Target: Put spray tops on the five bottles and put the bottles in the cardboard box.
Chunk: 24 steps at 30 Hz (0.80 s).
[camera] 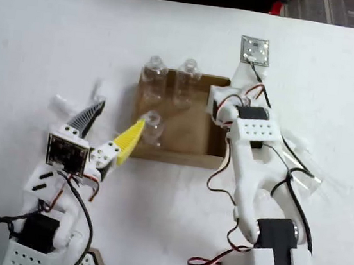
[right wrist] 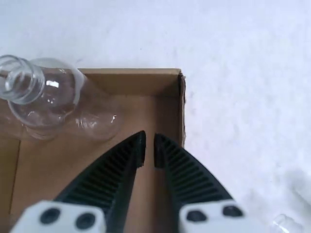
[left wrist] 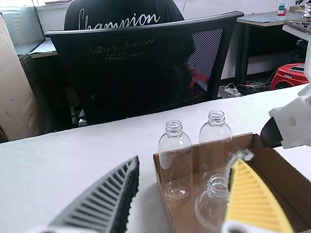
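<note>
1. Because the three clear bottles in the box have bare threaded necks and no spray tops on them, the main risk is that they end up packed unfinished. All three already stand inside the box [camera: 174, 157].
2. The left pincer [camera: 121, 113] is spread wide and holds nothing. Its yellow finger [camera: 131, 138] lies just beside the near bottle [camera: 154, 127], with the dark finger [camera: 88, 116] well out over the table [camera: 59, 40].
3. A small sideways nudge from that yellow finger would likely tip the near bottle. It looks empty, light and narrow at the base, so it would roll or skid rather than resist.
4. If the left pincer closes from this spot, I judge it would catch the box wall along with the bottle, dragging the box or pinching the cardboard.
5. The right pincer [right wrist: 149, 145] is almost closed, with only a thin slit between its fingers, and grips nothing. It hangs over the box floor near a corner.
6. Dropping or swinging from there, it could shove the box or strike the two far bottles [camera: 155, 77], which stand side by side against the far wall, close enough to topple each other.
7. Each bottle is see-through plastic with rounded shoulders and an open ridged neck. The walls look thin, so a hard squeeze may dent them or make them slip out.
</note>
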### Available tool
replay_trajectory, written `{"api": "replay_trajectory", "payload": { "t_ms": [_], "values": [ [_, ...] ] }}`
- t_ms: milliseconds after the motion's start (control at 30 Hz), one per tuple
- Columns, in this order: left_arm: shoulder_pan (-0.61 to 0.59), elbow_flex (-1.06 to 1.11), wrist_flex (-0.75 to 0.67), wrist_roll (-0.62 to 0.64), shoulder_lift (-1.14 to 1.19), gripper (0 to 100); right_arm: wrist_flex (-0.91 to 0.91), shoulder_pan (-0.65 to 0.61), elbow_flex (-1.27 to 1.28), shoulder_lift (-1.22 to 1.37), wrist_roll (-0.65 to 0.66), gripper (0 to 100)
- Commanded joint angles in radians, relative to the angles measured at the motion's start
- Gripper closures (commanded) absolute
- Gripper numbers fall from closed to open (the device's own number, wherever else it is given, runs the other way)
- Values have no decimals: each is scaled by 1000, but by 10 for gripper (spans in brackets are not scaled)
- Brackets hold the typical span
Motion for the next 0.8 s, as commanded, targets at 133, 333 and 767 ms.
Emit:
{"api": "replay_trajectory", "payload": {
  "t_ms": [133, 333, 767],
  "values": [
    [1, -9, -23, -9, -15, 722, 16, 67, -12, -59, 15, 977],
    [1, -9, -23, -9, -15, 722, 99, 173, -84, -124, 186, 976],
    [1, -9, -23, -9, -15, 722, 685, 248, -663, 236, 460, 875]
  ]
}}
